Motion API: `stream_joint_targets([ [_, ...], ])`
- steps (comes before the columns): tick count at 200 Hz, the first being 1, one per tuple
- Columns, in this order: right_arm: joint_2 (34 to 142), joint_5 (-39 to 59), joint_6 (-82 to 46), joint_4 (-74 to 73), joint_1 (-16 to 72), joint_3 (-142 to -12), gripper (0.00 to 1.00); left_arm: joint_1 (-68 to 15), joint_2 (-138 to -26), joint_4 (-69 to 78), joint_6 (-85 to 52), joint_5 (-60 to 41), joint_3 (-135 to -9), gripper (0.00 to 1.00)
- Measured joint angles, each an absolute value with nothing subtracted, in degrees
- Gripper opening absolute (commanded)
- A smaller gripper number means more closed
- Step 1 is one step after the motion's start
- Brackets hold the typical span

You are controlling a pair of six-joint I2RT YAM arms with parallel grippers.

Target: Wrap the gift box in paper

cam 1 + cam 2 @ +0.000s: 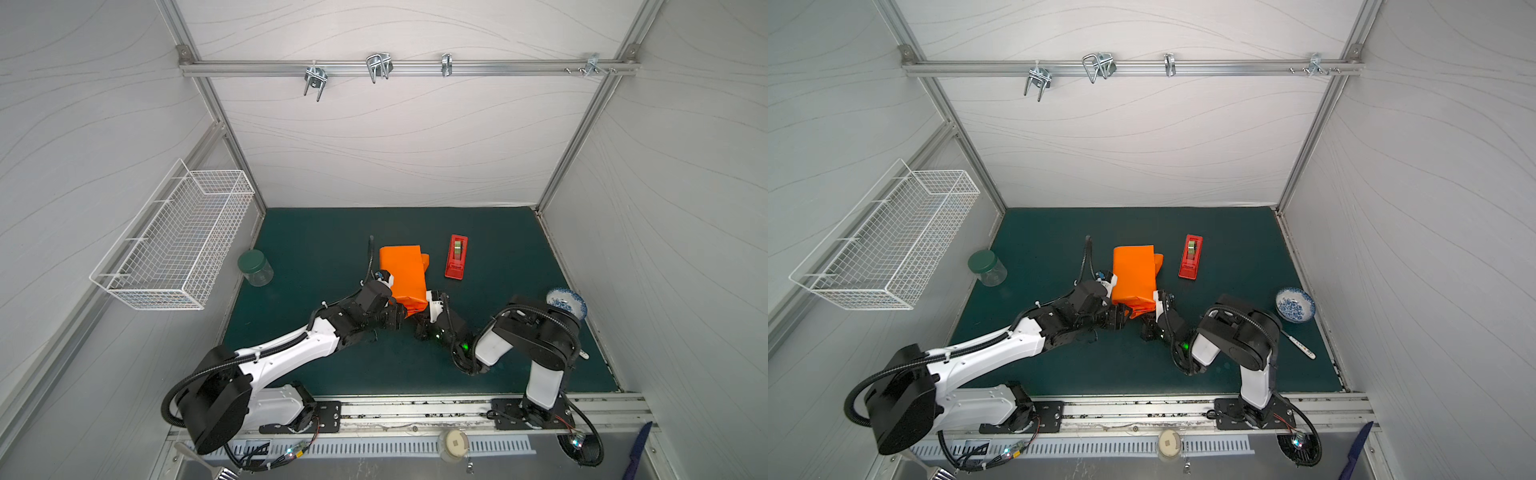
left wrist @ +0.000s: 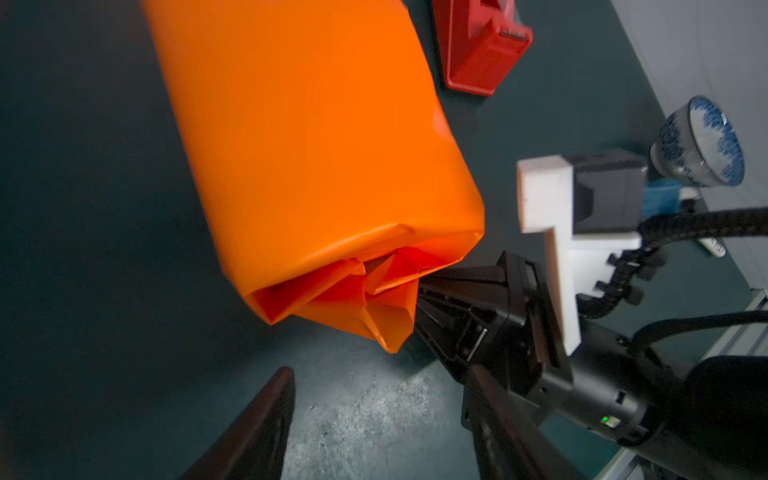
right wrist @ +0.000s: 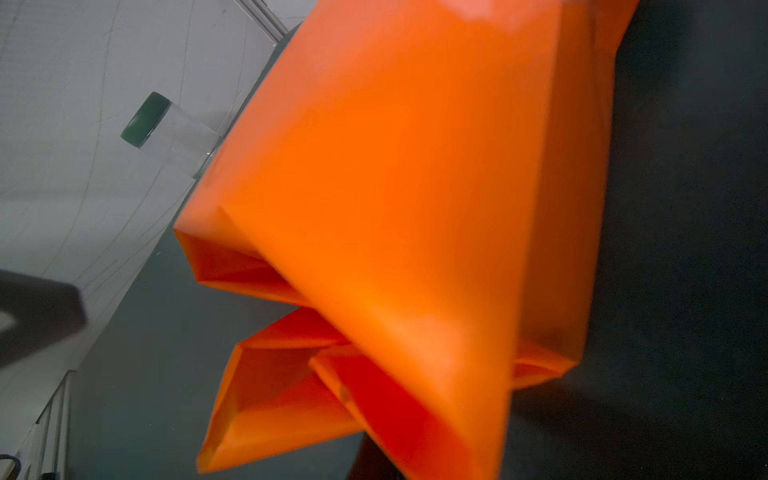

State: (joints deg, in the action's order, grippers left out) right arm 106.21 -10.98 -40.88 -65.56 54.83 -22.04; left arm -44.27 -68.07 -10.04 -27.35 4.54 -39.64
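Because the orange paper covers every side you can see, the gift box itself is hidden. The parcel lies near the middle of the dark green mat, its length running from 12 to 6 o'clock. The 6 o'clock end gapes, with creased flaps hanging loose. Both wrist views show this, though the right wrist view is blurred, and in both top views the arms cover that end.

In the left wrist view the right gripper has its jaws closed on a flap there. The left gripper is moving just short of the same end, its fingers spread wide and holding nothing.

A red tape dispenser stands apart from the parcel at 2 o'clock, and a green-lidded jar stands well apart at 9 o'clock. At 4 o'clock the right arm half hides a blue-and-white bowl in a top view, and a top view shows the bowl whole.
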Motion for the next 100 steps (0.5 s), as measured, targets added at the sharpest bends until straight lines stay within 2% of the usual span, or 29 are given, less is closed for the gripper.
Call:
stream_joint_targets([
  [42,107.77,-11.14,-40.66,-67.35,54.35,-22.06,0.01,-44.07,-64.53,-6.48,-13.98,11.88,-39.44,0.75],
  [53,107.96,-11.14,-40.66,-67.61,54.11,-22.06,0.01,-43.97,-64.47,-2.79,-8.84,12.93,-38.35,0.8],
  [75,108.01,-11.14,-40.66,-67.92,53.69,-22.06,0.01,-43.42,-64.6,3.22,1.34,15.11,-35.24,0.98],
  [100,108.33,-11.18,-40.69,-68.79,53.47,-22.06,0.01,-40.58,-65.69,5.63,11.25,13.13,-34.0,0.99],
])
